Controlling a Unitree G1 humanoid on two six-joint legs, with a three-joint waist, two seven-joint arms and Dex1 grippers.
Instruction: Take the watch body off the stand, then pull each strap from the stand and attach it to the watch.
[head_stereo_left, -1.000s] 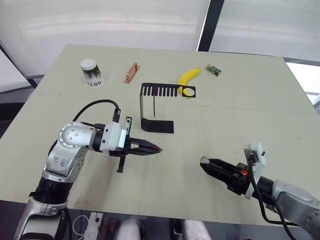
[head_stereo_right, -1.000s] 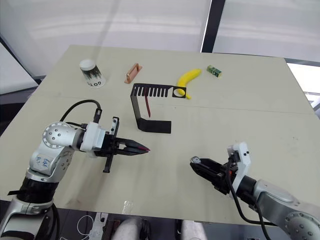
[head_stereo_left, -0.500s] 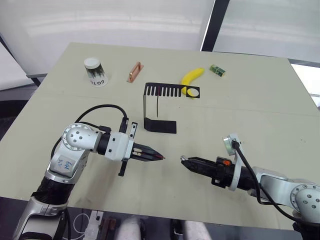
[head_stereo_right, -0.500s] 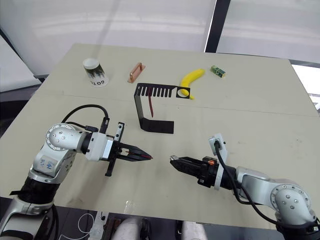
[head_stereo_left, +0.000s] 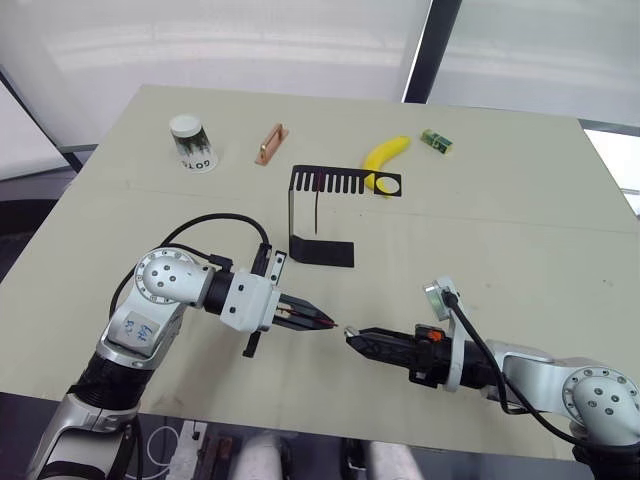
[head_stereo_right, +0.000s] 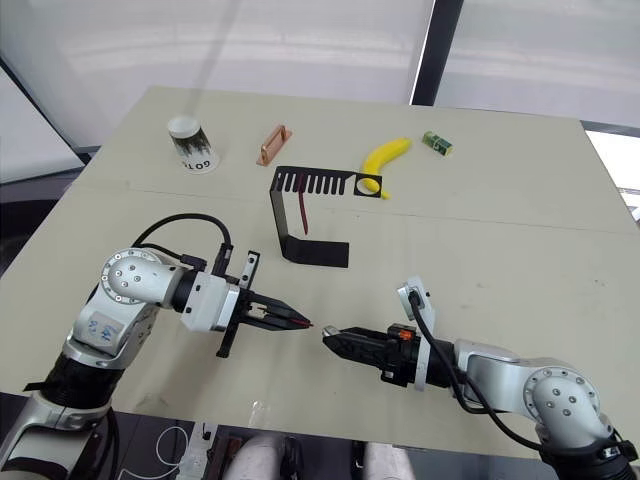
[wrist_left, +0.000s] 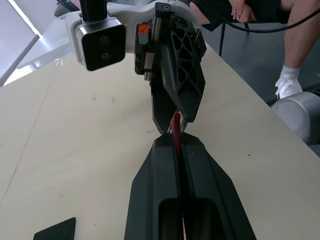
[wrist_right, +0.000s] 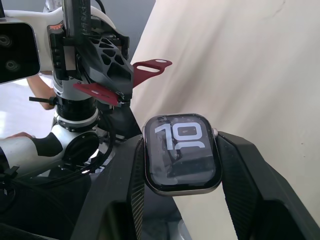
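The watch body (wrist_right: 182, 153) is pinched by the right gripper (head_stereo_left: 352, 337), in front of the stand (head_stereo_left: 320, 215). A strap (wrist_right: 150, 66) is clamped in the left gripper (head_stereo_left: 330, 323), its long axis aimed at the watch, tips nearly meeting.

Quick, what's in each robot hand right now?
Left end effector: closed on a red strap.
Right end effector: closed on the watch body.

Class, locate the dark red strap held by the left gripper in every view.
Left eye: strap at table front, centre.
Right eye: same place.
Left wrist: red sliver facing the right gripper.
Right wrist: strap beyond the watch body.
Shared landmark: right gripper.
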